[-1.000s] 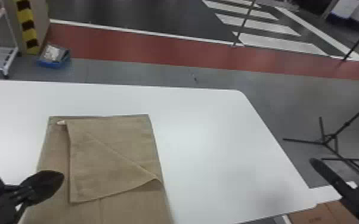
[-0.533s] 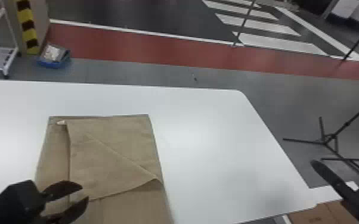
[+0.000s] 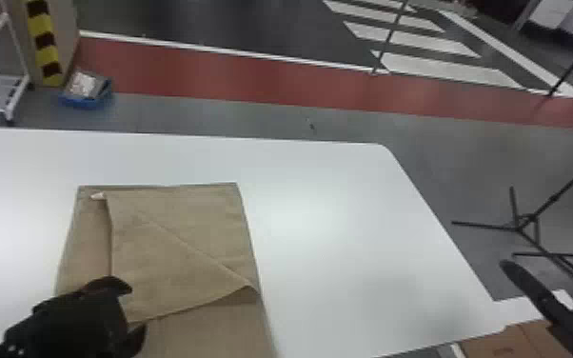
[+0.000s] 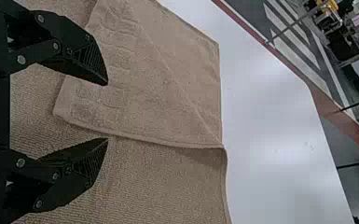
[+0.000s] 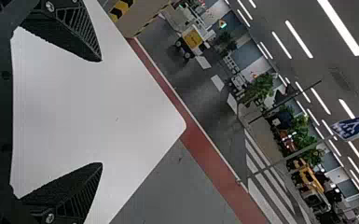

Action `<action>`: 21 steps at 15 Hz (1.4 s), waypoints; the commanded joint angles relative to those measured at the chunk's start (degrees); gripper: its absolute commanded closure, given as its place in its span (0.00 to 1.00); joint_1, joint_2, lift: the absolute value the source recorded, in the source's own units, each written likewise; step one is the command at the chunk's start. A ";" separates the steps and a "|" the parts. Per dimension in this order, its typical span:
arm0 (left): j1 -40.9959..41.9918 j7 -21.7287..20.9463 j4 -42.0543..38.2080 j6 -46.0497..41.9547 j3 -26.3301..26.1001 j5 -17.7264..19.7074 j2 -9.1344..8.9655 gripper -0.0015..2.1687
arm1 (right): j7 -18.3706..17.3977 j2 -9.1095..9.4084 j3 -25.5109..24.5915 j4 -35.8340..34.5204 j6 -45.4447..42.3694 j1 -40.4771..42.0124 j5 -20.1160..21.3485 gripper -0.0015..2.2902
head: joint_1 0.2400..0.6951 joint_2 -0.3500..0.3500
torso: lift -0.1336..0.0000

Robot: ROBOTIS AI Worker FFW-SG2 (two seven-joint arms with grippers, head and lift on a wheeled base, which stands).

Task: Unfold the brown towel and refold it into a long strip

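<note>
On the brown towel shows a white tag; left gripper and right gripper have open jaws.

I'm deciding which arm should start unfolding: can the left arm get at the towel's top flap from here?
Probably yes: the left gripper is open above the brown towel, close by the top flap, and no other object lies on that flap.

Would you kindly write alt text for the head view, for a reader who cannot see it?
A folded brown cloth towel lies on a white table, the black left gripper open over its near left part. The black right gripper is near the right edge; beyond, a red band crosses the grey floor.
</note>
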 commanded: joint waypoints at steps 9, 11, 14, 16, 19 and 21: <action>-2.50 -3.10 3.32 0.61 0.27 -2.03 -0.11 0.36 | 0.00 -0.47 -0.26 0.58 0.17 -0.28 -0.16 0.04 | 1.00 0.00 | 0.08; -2.41 -3.45 3.24 0.61 0.44 -2.12 0.07 0.36 | 0.00 -0.47 -0.44 0.84 0.17 -0.28 -0.25 0.04 | 1.00 0.00 | 0.08; -2.24 -4.77 2.88 0.61 0.88 -2.12 0.07 0.36 | 0.00 -0.74 -0.52 1.28 0.17 -0.45 -0.25 0.04 | 1.00 0.00 | 0.08; -2.24 -5.47 2.88 0.61 0.97 -2.12 0.07 0.36 | 0.00 -0.74 -0.44 1.46 0.35 -0.54 -0.25 0.04 | 1.00 0.00 | 0.08; -2.94 -4.68 4.29 0.61 0.44 -2.73 -0.11 0.36 | 0.00 -0.74 -0.52 1.46 0.52 -0.54 -0.34 0.04 | 1.00 0.00 | 0.08; -3.38 -4.16 4.91 1.67 0.27 -2.82 -0.20 0.36 | 0.00 -0.74 -0.44 1.46 0.70 -0.54 -0.52 0.04 | 1.00 0.00 | 0.08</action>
